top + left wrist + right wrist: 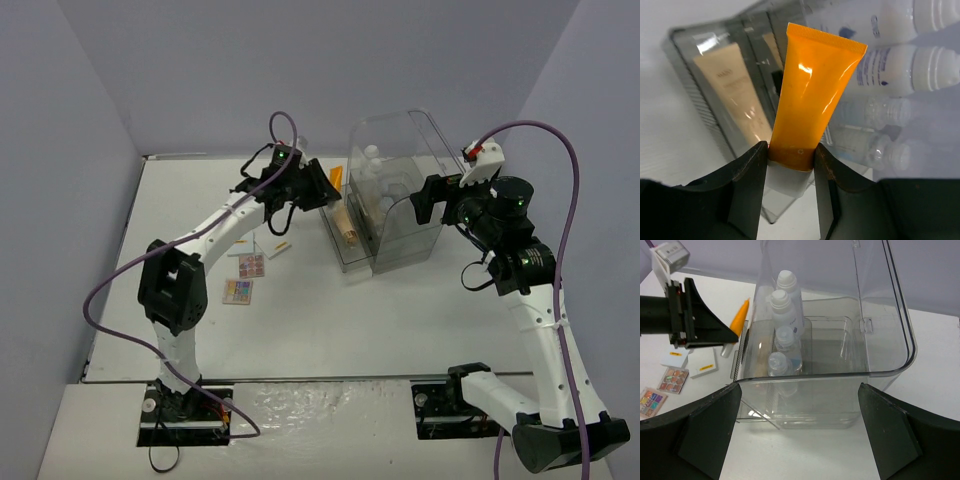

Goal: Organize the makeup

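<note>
At the case's (890, 315) left side, the left gripper (790, 157) is clamped on the capped end of the orange tube (812, 90), with the crimped end pointing out toward the case. The jaws are narrowed to the tube's width and contact shows on both sides. The tube is in the air, just over or just beside the open drawer (700, 100); the exact height can't be read. A beige tube (737, 95) lies flat in that drawer with room alongside it. Bottles (782, 300) stand in a row inside the case. The right gripper (800, 390) faces the case's right side with its jaws spread wide and nothing in them. It is near the wall, but I can't tell whether it touches. Two palettes (674, 380) and two white compacts (704, 368) lie loose on the table (330, 320), left of the case. Judged step: carrying the orange tube to stow it in the drawer, task partly done. Next move calls for lining the tube up parallel to the beige one, lowering it clear of the drawer rim, then opening. Risk: the glossy tube slips or lands across the rim.
</note>
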Robot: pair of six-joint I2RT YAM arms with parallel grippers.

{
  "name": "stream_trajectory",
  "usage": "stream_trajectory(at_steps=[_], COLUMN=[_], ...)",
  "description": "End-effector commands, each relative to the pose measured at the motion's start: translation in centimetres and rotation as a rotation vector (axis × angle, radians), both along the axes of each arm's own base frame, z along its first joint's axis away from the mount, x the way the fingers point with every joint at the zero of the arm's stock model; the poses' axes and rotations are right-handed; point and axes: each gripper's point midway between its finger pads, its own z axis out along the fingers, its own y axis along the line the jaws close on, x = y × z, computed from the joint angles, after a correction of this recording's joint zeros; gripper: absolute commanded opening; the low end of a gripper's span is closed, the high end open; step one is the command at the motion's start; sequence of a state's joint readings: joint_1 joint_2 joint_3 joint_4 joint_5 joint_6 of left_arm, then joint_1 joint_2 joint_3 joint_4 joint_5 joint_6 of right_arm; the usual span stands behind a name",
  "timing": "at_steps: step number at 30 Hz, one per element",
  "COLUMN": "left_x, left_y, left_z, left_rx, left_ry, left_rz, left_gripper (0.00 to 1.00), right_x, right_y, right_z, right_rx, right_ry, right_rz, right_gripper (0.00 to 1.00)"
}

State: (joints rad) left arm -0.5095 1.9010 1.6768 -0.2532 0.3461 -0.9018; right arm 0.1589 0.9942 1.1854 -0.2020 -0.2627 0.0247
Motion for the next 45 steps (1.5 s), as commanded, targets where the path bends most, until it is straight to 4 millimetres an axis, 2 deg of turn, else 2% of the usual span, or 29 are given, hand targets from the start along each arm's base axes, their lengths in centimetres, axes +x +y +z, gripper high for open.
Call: stream_trajectory(at_steps=[1, 6, 8, 16, 19, 26, 31, 35, 43, 45], left_x=[1.2, 1.0, 0.9, 0.2, 0.0, -0.3, -0.5, -0.8, -1.0, -1.1], left_y=[-2.6, -5.2, -5.9, -7.3, -7.7, -7.4, -7.7, -8.0, -7.7, -7.7], left_z=[4.8, 4.9, 4.1, 2.1, 2.0, 2.0, 1.4, 0.8, 1.0, 1.3], left_rx=[-0.16, -0.172, -0.168, -0.222, -0.225, -0.221, -0.221, -0.226, -0.221, -0.221], left_ry=[-0.037, -0.03, -0.005, 0.066, 0.074, 0.077, 0.093, 0.111, 0.101, 0.095], left_rz=[0.111, 0.106, 0.108, 0.154, 0.151, 0.171, 0.163, 0.154, 0.155, 0.152], left_gripper=[0.09, 0.1, 0.1, 0.11, 0.12, 0.2, 0.31, 0.35, 0.56, 0.58], right_x=[-0.2, -0.5, -0.6, -0.9, -1.0, -1.1, -1.1, -1.1, -1.1, -1.1], right_y=[0.6, 0.5, 0.5, 0.5, 0.4, 0.2, 0.2, 0.2, 0.2, 0.3], right_z=[3.2, 3.5, 3.6, 3.7, 3.7, 3.7, 3.6, 3.6, 3.5, 3.6], right_rx=[0.028, 0.03, 0.03, 0.033, 0.032, 0.027, 0.026, 0.027, 0.027, 0.028], right_ry=[-0.104, -0.115, -0.117, -0.123, -0.123, -0.127, -0.127, -0.127, -0.124, -0.126], right_rz=[0.024, 0.02, 0.019, 0.021, 0.017, 0.011, 0.01, 0.008, 0.013, 0.015], right_gripper=[1.0, 1.0, 1.0, 1.0, 1.0, 1.0, 1.0, 1.0, 1.0, 1.0])
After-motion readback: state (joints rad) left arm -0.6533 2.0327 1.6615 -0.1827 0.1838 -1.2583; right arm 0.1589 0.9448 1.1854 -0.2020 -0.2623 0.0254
